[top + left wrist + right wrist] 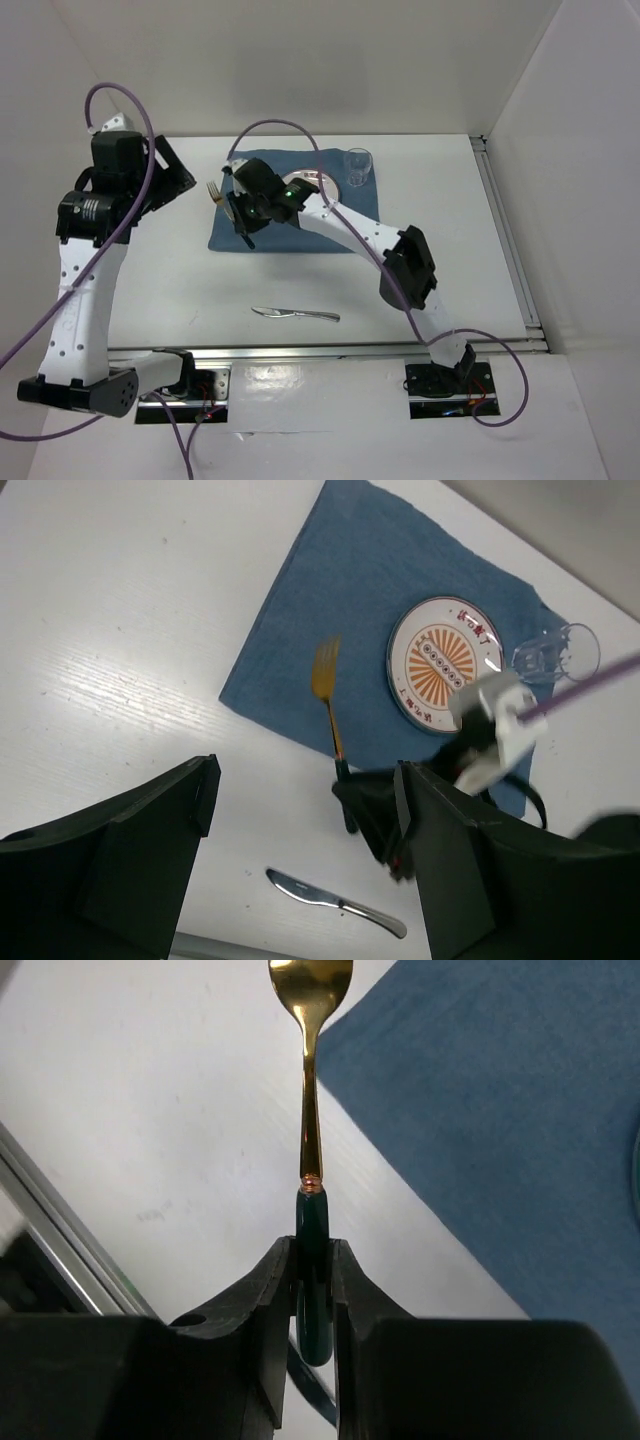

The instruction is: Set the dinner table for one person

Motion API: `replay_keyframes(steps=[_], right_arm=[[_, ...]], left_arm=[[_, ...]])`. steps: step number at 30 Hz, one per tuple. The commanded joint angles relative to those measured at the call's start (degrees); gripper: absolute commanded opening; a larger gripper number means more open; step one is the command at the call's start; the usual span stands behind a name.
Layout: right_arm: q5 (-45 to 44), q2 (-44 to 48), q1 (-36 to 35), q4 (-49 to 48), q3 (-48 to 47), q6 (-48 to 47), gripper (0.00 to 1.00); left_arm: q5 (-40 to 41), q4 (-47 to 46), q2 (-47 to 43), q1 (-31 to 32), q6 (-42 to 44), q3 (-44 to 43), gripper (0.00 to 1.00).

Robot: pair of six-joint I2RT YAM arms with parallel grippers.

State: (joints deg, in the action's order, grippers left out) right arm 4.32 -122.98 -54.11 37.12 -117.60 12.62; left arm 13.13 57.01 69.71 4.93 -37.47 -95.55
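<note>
1 gold fork point(311, 1110) clamped by right pincer point(313, 1260)

Rt wrist: fork point(310, 1110) tines cut off at top edge; top view: plate point(327, 183) mostly hidden behind rt arm point(360, 228).

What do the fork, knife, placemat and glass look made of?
Fork: gold-toned polished metal with mirror-like glints; the dark green handle is likely plastic or resin.
Knife: bare silver metal, shiny, probably stainless steel.
Placemat: blue cloth, matte, with soft uneven edges.
Glass: clear and see-through; could be glass or plastic, can't tell.
</note>
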Motion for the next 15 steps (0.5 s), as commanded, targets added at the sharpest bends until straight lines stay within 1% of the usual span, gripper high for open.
replay_keyframes(steps=[1,2,3,4,5,6,7,9,10,12,14,15], right_arm=[[-1.1,-8.7,3.6,1.7,-10.4,15.8,0.0],[-2.2,-10.0,4.1,0.9,-11.8,17.9,0.0],[-2.8,-12.0,4.6,-0.8,-13.6,22.1,0.0],[-2.8,-12.5,5.5,-2.5,-13.6,24.1,0.0],[-3.4,-12.5,6.0,-4.6,-12.7,25.9,0.0],[-4.0,-12.5,6.0,-9.5,-11.6,28.0,0.0],[-4.1,-12.5,6.7,-12.7,-8.4,30.7,0.0],[-5.2,-12.5,7.3,-16.6,-6.9,33.7,0.0],[-5.2,-14.3,7.3,-18.1,-6.9,35.3,0.0],[-6.9,-17.0,7.9,-17.5,-12.4,35.4,0.0],[-9.3,-21.6,7.9,-14.3,-19.1,35.9,0.0],[-10.0,-22.6,7.9,-14.3,-20.0,35.9,0.0]], left_arm=[[0.8,-1.6,-4.7,-0.3,-0.7,-1.5,0.89],[0.8,-1.6,-5.5,-0.3,-1.3,-1.5,0.89],[0.8,-2.3,-6.2,-0.3,-2.0,-0.6,0.89],[0.8,-2.3,-6.8,-0.3,-2.0,0.2,0.89],[0.8,-3.0,-7.5,-0.3,-2.5,0.7,0.89],[0.8,-3.0,-8.0,-0.3,-2.5,1.2,0.89],[0.8,-3.0,-8.7,-0.3,-2.5,1.9,0.89],[0.1,-3.0,-8.7,-0.3,-2.5,1.9,0.89],[0.1,-3.0,-8.7,-0.3,-2.5,1.9,0.89],[-0.7,-2.4,-8.1,-0.3,-2.5,2.5,0.89],[-1.3,-2.4,-8.1,-0.3,-2.5,3.1,0.89],[-2.0,-2.4,-8.1,-0.3,-2.5,3.1,0.89]])
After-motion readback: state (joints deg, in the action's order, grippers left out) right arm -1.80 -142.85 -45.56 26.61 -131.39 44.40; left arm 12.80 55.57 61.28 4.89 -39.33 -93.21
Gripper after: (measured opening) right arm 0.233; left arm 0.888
